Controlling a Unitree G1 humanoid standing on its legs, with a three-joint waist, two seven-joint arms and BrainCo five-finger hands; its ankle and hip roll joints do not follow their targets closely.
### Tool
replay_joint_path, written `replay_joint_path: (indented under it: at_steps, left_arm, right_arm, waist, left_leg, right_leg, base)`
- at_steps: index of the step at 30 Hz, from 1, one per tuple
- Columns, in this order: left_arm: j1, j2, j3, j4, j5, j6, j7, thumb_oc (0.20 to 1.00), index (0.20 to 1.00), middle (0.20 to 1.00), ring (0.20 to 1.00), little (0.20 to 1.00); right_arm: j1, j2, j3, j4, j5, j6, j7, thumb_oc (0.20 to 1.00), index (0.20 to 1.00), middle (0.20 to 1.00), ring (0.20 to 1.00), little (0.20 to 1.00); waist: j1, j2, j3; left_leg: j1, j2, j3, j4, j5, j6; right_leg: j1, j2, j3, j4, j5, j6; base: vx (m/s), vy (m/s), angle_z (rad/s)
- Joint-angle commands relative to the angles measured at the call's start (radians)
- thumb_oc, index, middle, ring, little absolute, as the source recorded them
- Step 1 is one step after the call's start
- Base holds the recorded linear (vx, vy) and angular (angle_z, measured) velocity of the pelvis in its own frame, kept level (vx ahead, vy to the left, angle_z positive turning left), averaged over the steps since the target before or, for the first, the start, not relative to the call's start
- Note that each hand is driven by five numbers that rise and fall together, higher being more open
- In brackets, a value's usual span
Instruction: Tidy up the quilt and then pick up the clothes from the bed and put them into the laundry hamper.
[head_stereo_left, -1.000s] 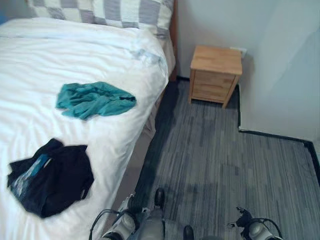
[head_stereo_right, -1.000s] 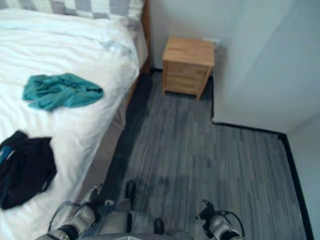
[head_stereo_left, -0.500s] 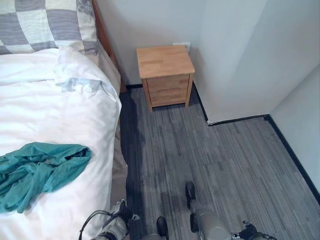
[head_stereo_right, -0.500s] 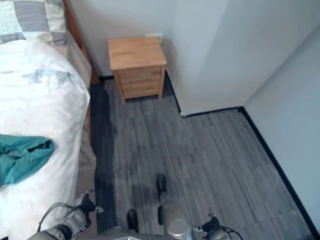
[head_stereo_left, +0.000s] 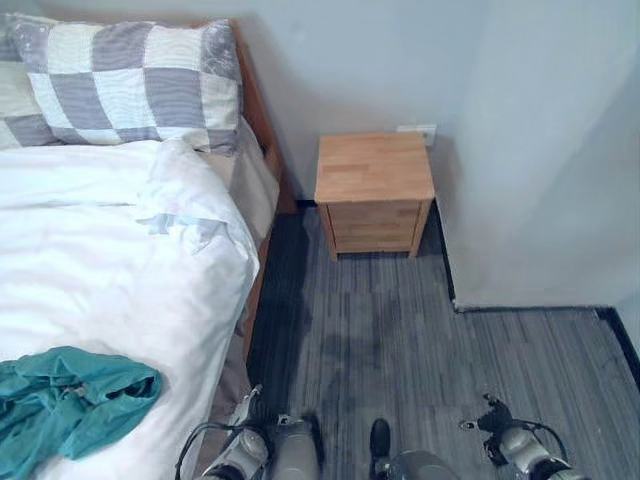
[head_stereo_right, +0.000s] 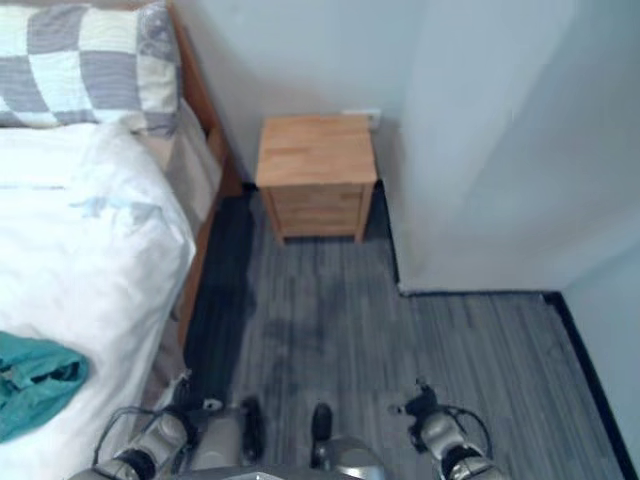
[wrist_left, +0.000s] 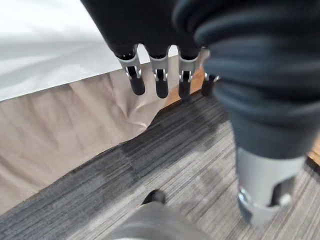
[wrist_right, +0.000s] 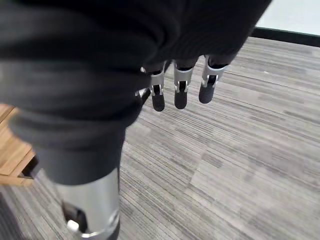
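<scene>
Left eye view: the white quilt (head_stereo_left: 110, 270) spreads across the bed, one corner rumpled near the pillow (head_stereo_left: 130, 85). Teal clothes (head_stereo_left: 70, 405) lie at lower left, not collected. Left hand (wrist_left: 157, 75) and right hand (wrist_right: 180, 85) hang low, fingers relaxed, holding nothing. Most work remains.
</scene>
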Motion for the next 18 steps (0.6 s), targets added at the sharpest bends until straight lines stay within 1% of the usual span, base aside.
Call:
replay_joint_path:
  at_steps: [1,2,3,4,5,6,7,8,9,10,11,12,13,14,15,16,17,18]
  left_arm:
    - [0.020,0.015,-0.018,0.014,0.041,0.016,0.003,1.000,1.000,1.000,1.000,1.000]
    - [0.052,0.008,-0.003,0.035,0.049,0.030,-0.006,1.000,1.000,1.000,1.000,1.000]
    - [0.067,0.007,0.006,0.047,0.045,0.032,-0.008,1.000,1.000,1.000,1.000,1.000]
    - [0.073,0.011,0.010,0.067,0.051,0.038,-0.011,1.000,1.000,1.000,1.000,1.000]
    - [0.075,0.018,0.012,0.071,0.054,0.041,-0.018,1.000,1.000,1.000,1.000,1.000]
    - [0.075,0.018,0.012,0.071,0.054,0.041,-0.018,1.000,1.000,1.000,1.000,1.000]
    - [0.078,0.033,0.017,0.072,0.045,0.039,-0.019,1.000,1.000,1.000,1.000,1.000]
    - [0.073,0.042,0.021,0.068,0.040,0.041,-0.020,1.000,1.000,1.000,1.000,1.000]
    - [0.073,0.043,0.022,0.068,0.039,0.041,-0.021,1.000,1.000,1.000,1.000,1.000]
    - [0.071,0.065,0.031,0.060,0.022,0.041,-0.011,1.000,1.000,1.000,1.000,1.000]
    - [0.065,0.072,0.030,0.055,0.014,0.040,-0.006,1.000,1.000,1.000,1.000,1.000]
    - [0.061,0.081,0.030,0.049,0.011,0.038,-0.004,1.000,1.000,1.000,1.000,1.000]
    - [0.061,0.081,0.030,0.049,0.011,0.038,-0.004,1.000,1.000,1.000,1.000,1.000]
    - [0.051,0.097,0.022,0.037,0.007,0.029,0.002,1.000,1.000,1.000,1.000,1.000]
    - [0.050,0.109,0.021,0.033,0.008,0.024,0.004,1.000,1.000,1.000,1.000,1.000]
    - [0.045,0.117,0.017,0.031,0.012,0.020,0.006,1.000,1.000,1.000,1.000,1.000]
    - [0.035,0.125,0.015,0.032,0.017,0.016,0.009,1.000,1.000,1.000,1.000,1.000]
    - [0.024,0.133,0.016,0.036,0.027,0.016,0.010,1.000,1.000,1.000,1.000,1.000]
  right_arm:
    - [0.044,-0.035,-0.072,-0.037,0.014,-0.006,-0.015,1.000,1.000,1.000,1.000,1.000]
    - [0.050,-0.033,-0.085,-0.039,0.016,-0.003,-0.015,1.000,1.000,1.000,1.000,1.000]
    - [0.053,-0.029,-0.093,-0.031,0.018,-0.003,-0.017,1.000,1.000,1.000,1.000,1.000]
    - [0.060,-0.019,-0.103,-0.020,0.014,0.000,-0.012,1.000,1.000,1.000,1.000,1.000]
    - [0.067,-0.009,-0.106,-0.015,0.006,0.002,-0.006,1.000,1.000,1.000,1.000,1.000]
    - [0.066,-0.009,-0.106,-0.015,0.006,0.002,-0.006,1.000,1.000,1.000,1.000,1.000]
    - [0.068,0.002,-0.104,-0.011,-0.004,0.004,0.007,1.000,1.000,1.000,1.000,1.000]
    - [0.063,0.008,-0.105,-0.015,-0.003,0.005,0.008,1.000,1.000,1.000,1.000,1.000]
    - [0.062,0.008,-0.105,-0.015,-0.003,0.006,0.008,1.000,1.000,1.000,1.000,1.000]
    - [0.050,0.012,-0.095,-0.037,0.001,-0.001,0.004,1.000,1.000,1.000,1.000,1.000]
    - [0.039,0.008,-0.089,-0.053,0.004,-0.006,-0.002,1.000,1.000,1.000,1.000,1.000]
    - [0.031,-0.003,-0.090,-0.081,0.009,-0.010,-0.003,1.000,1.000,1.000,1.000,1.000]
    - [0.031,-0.003,-0.090,-0.081,0.009,-0.010,-0.003,1.000,1.000,1.000,1.000,1.000]
    - [0.014,-0.041,-0.085,-0.168,0.007,-0.020,-0.017,1.000,1.000,1.000,1.000,1.000]
    - [-0.001,-0.075,-0.085,-0.234,-0.002,-0.026,-0.023,1.000,1.000,1.000,1.000,1.000]
    - [-0.012,-0.105,-0.086,-0.287,-0.011,-0.029,-0.028,1.000,1.000,1.000,1.000,1.000]
    - [-0.024,-0.145,-0.091,-0.356,-0.024,-0.033,-0.033,1.000,1.000,1.000,1.000,1.000]
    - [-0.038,-0.194,-0.098,-0.424,-0.043,-0.036,-0.038,1.000,1.000,1.000,1.000,1.000]
  waist:
    - [0.010,0.038,0.001]
    - [0.026,0.042,-0.024]
    - [0.036,0.034,-0.036]
    - [0.039,0.021,-0.042]
    - [0.040,0.009,-0.040]
    - [0.039,0.008,-0.041]
    - [0.035,-0.009,-0.026]
    - [0.027,-0.015,-0.014]
    - [0.026,-0.017,-0.014]
    - [0.024,-0.016,0.009]
    - [0.028,-0.013,0.020]
    - [0.030,-0.010,0.026]
    - [0.028,-0.009,0.025]
    - [0.029,-0.018,0.036]
    - [0.030,-0.025,0.037]
    - [0.027,-0.033,0.038]
    - [0.019,-0.040,0.038]
    - [0.010,-0.047,0.040]
  left_leg:
    - [0.101,0.044,0.111,0.019,-0.011,-0.014]
    - [0.134,0.014,0.094,-0.008,-0.018,0.019]
    - [0.139,-0.007,0.068,-0.013,-0.027,0.031]
    - [0.152,-0.019,0.063,-0.022,-0.042,0.048]
    - [0.172,-0.041,0.052,-0.028,-0.063,0.072]
    - [0.172,-0.042,0.051,-0.029,-0.063,0.073]
    - [0.227,-0.074,0.024,-0.041,-0.101,0.105]
    - [0.255,-0.082,-0.005,-0.058,-0.111,0.118]
    - [0.255,-0.086,-0.006,-0.060,-0.112,0.120]
    - [0.300,-0.080,-0.064,-0.097,-0.113,0.124]
    - [0.311,-0.071,-0.102,-0.112,-0.107,0.116]
    - [0.304,-0.051,-0.128,-0.120,-0.083,0.104]
    - [0.304,-0.050,-0.130,-0.119,-0.083,0.103]
    - [0.299,-0.043,-0.194,-0.122,-0.080,0.080]
    - [0.296,-0.042,-0.227,-0.126,-0.083,0.066]
    - [0.296,-0.046,-0.257,-0.129,-0.090,0.056]
    - [0.294,-0.052,-0.293,-0.131,-0.096,0.049]
    - [0.301,-0.058,-0.333,-0.133,-0.108,0.041]
  right_leg:
    - [0.063,-0.106,0.014,-0.001,-0.097,0.116]
    - [0.085,-0.106,-0.021,0.061,-0.112,0.119]
    - [0.089,-0.123,-0.039,0.112,-0.116,0.126]
    - [0.077,-0.144,-0.069,0.190,-0.114,0.139]
    - [0.054,-0.175,-0.079,0.288,-0.093,0.164]
    - [0.053,-0.176,-0.079,0.290,-0.094,0.164]
    - [-0.007,-0.236,-0.082,0.492,0.020,0.212]
    - [-0.053,-0.256,-0.060,0.602,0.061,0.221]
    - [-0.058,-0.261,-0.058,0.610,0.058,0.224]
    - [-0.147,-0.261,-0.007,0.730,0.053,0.217]
    - [-0.187,-0.245,0.017,0.737,0.026,0.204]
    - [-0.219,-0.224,0.026,0.677,0.017,0.178]
    - [-0.217,-0.223,0.023,0.674,0.018,0.177]
    - [-0.227,-0.214,0.057,0.529,-0.009,0.169]
    - [-0.228,-0.213,0.096,0.398,-0.016,0.169]
    - [-0.221,-0.206,0.146,0.274,-0.004,0.176]
    - [-0.227,-0.198,0.221,0.174,0.024,0.185]
    - [-0.245,-0.192,0.302,0.100,0.052,0.201]
  base:
    - [0.48,0.141,1.34]
    - [0.49,0.139,0.67]
    - [0.60,0.186,0.66]
    - [0.39,0.162,0.83]
    - [0.23,0.111,0.96]
    - [0.33,0.157,1.16]
    - [0.30,0.132,1.27]
    - [0.30,0.139,1.44]
    - [0.22,0.034,1.49]
    - [0.23,-0.061,1.41]
    - [0.27,-0.163,1.81]
    - [0.13,-0.154,1.59]
    - [0.17,-0.275,1.52]
    - [0.22,-0.297,0.96]
    - [0.30,-0.388,1.04]
    - [0.27,-0.309,1.29]
    - [0.32,-0.305,1.59]
    - [0.36,-0.308,1.71]
